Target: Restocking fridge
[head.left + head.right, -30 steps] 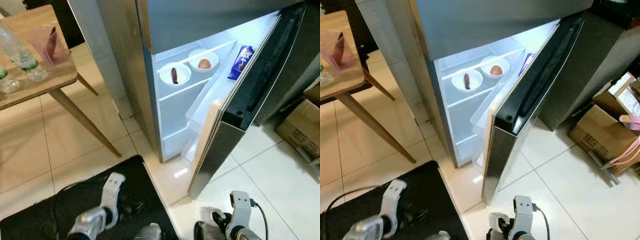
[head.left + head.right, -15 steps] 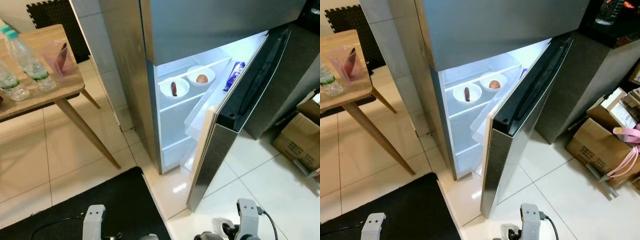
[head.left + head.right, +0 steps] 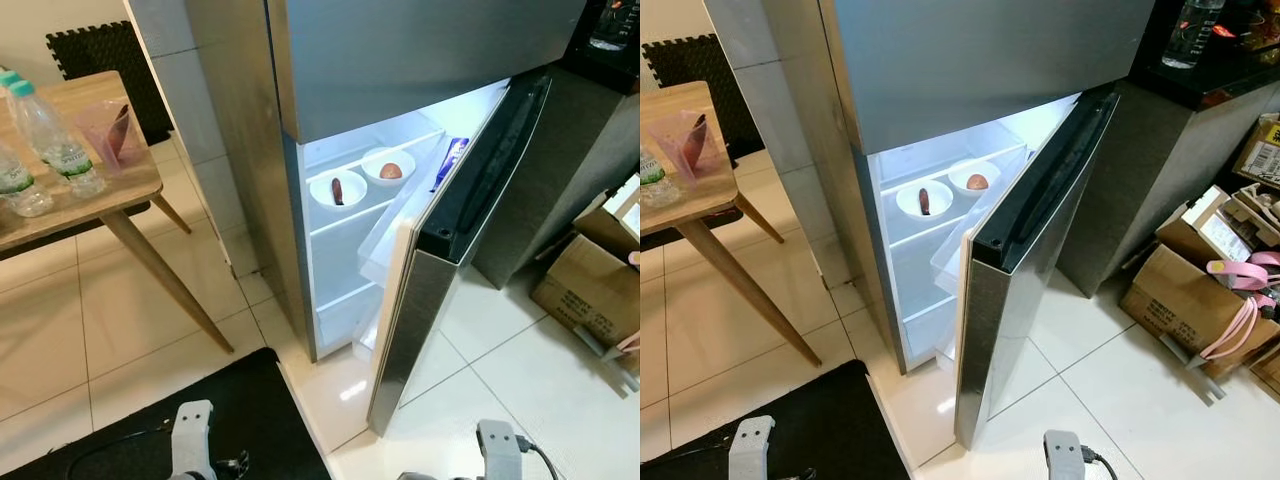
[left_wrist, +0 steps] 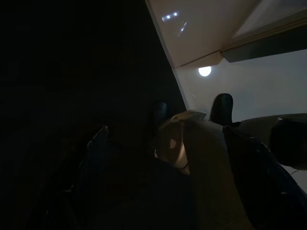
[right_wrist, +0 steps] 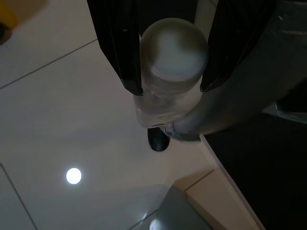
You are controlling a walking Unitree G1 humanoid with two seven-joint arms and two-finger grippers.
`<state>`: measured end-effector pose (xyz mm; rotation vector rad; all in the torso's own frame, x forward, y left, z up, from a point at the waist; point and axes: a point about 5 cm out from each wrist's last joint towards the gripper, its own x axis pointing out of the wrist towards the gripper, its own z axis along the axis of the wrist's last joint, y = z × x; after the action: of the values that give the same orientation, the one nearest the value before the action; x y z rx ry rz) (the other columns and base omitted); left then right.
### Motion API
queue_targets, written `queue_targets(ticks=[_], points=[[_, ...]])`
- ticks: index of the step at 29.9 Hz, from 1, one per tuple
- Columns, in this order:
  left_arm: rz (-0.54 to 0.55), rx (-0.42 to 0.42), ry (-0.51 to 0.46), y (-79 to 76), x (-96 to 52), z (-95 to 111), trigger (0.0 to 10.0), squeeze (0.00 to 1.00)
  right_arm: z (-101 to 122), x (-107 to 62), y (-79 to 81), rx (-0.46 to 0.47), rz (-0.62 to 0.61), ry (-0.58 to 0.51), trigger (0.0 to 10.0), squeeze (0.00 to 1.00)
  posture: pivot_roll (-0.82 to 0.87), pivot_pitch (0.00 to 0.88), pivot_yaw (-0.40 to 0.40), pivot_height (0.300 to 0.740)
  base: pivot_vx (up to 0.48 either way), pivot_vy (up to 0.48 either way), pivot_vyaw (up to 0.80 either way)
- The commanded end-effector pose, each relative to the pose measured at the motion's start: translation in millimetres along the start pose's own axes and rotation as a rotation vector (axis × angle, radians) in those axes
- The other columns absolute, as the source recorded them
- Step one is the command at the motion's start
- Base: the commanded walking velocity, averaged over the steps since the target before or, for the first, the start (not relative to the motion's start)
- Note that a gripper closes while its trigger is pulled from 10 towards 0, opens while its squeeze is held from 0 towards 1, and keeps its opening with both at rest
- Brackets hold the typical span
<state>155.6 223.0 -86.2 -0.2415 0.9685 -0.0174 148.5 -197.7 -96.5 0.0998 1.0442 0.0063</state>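
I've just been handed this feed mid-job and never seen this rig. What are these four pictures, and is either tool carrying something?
The two wide pictures come from the humanoid robot's head camera, looking down at an open fridge. Its shelf holds two white bowls, each with a piece of food, and a blue wrapped packet stands in the door. To the robot's left is a wooden table with water bottles and a pink cup. Cardboard boxes sit to the right.

The other two pictures come from cameras on the wrists, looking along each tool's black fingers. The right tool grips a clear bottle by its white cap end, hanging low above the tiled floor. The left wrist view is very dark; I can't tell that tool's state.
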Motion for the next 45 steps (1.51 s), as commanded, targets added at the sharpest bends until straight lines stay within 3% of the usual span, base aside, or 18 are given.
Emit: queue_targets(ticks=[1,17,20,22,23,25,27,30,35,36,37,40,45], points=[[0.005,-0.013,0.037,-4.4,0.5,-10,10.0,0.00,4,0.3,-1.5,0.001,-0.007,-0.010,10.0,0.00,-0.04,0.062,-0.012,0.740,0.000,-0.255,0.00],[0.014,-0.019,0.028,-6.0,0.8,-12,10.0,0.00,-2,-0.4,-0.5,-0.015,-0.002,0.010,10.0,0.00,-0.04,0.072,-0.010,0.740,0.000,-0.016,0.00],[0.011,-0.020,-0.011,-6.9,2.5,-3,10.0,0.00,-2,-0.4,-0.4,-0.015,-0.001,0.010,10.0,0.00,-0.05,0.077,-0.010,0.740,0.000,0.000,0.00],[-0.014,-0.027,-0.104,-12.0,6.8,22,10.0,0.00,-2,-0.5,-0.6,-0.017,0.000,0.011,10.0,0.00,-0.05,0.081,-0.011,0.740,0.000,0.000,0.00],[-0.055,-0.036,-0.181,-18.7,9.8,43,10.0,0.00,-3,-0.6,-0.9,-0.020,-0.001,0.013,10.0,0.00,-0.05,0.081,-0.013,0.740,0.000,0.000,0.00],[-0.076,-0.039,-0.210,-21.8,10.6,51,10.0,0.00,-3,-0.7,-1.0,-0.021,-0.001,0.013,10.0,0.00,-0.05,0.081,-0.013,0.740,0.000,0.000,0.00],[-0.220,-0.018,-0.343,-38.7,11.4,91,10.0,0.00,-4,-0.9,-1.4,-0.020,-0.003,0.013,10.0,0.00,-0.05,0.083,-0.009,0.740,0.000,0.000,0.00],[-0.327,0.008,-0.436,-50.3,8.4,118,10.0,0.00,-4,-1.1,-1.9,-0.016,-0.005,0.013,10.0,0.00,-0.05,0.082,-0.006,0.740,0.000,0.000,0.00],[-0.445,0.037,-0.486,-63.3,5.4,135,10.0,0.00,-5,-1.2,-2.3,-0.013,-0.007,0.014,10.0,0.00,-0.05,0.082,-0.005,0.740,0.000,0.000,0.00],[-0.560,0.073,-0.540,-79.5,1.7,150,10.0,0.00,-5,-1.2,-2.0,-0.011,-0.006,0.014,10.0,0.00,-0.05,0.081,-0.004,0.740,0.000,0.000,0.00],[-0.586,0.084,-0.556,-83.9,0.6,155,10.0,0.00,-5,-1.2,-1.9,-0.011,-0.005,0.014,10.0,0.00,-0.05,0.081,-0.004,0.740,0.000,0.000,0.00],[-0.618,0.080,-0.582,-90.1,-0.6,160,10.0,0.00,-5,-1.1,-1.7,-0.009,-0.004,0.015,10.0,0.00,-0.05,0.079,-0.006,0.740,0.000,0.000,0.00],[-0.762,0.103,-0.568,-106.6,-2.1,157,10.0,0.00,-4,-1.0,-1.8,-0.009,-0.005,0.019,10.0,0.00,-0.05,0.080,-0.011,0.740,0.000,0.000,0.00]])
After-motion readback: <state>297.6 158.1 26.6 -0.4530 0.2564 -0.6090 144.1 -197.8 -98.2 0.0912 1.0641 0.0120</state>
